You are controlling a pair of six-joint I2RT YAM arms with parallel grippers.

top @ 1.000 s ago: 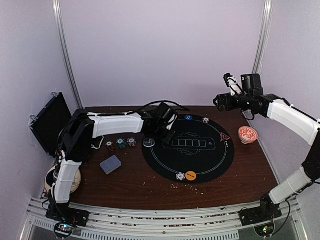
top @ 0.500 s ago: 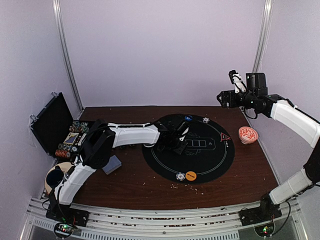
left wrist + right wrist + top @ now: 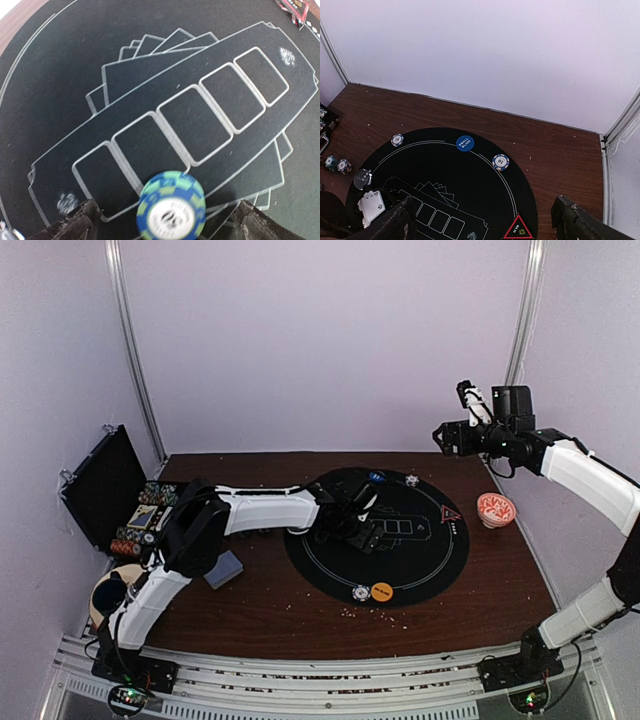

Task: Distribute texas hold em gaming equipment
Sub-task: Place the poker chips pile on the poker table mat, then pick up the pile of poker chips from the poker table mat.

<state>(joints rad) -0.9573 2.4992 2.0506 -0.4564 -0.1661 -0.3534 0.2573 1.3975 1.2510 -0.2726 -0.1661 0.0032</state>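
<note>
Far left, at the table edge: open chip case (image 3: 120,510) with racked chips (image 3: 140,525) inside. Next to it the card deck (image 3: 222,568) lies back up on the wood, just beside my left arm. My left gripper (image 3: 357,527) is low over the black mat (image 3: 320,575), jaws wide. Wrist view shows a blue-green chip (image 3: 171,205) between the fingers (image 3: 65,227), touching neither, blurred, at the near edge of the printed card slots (image 3: 190,125). Can't tell if it rests on the mat. At the mat's near rim there's a striped chip (image 3: 361,593) just beside the orange disc (image 3: 382,591). At the far rim sit the blue disc (image 3: 377,477) and a white chip (image 3: 411,480). By the right rim is the red triangle marker (image 3: 450,513), then the bowl (image 3: 496,508) on the wood. My right gripper (image 3: 482,217) is raised high, jaws wide apart.
</note>
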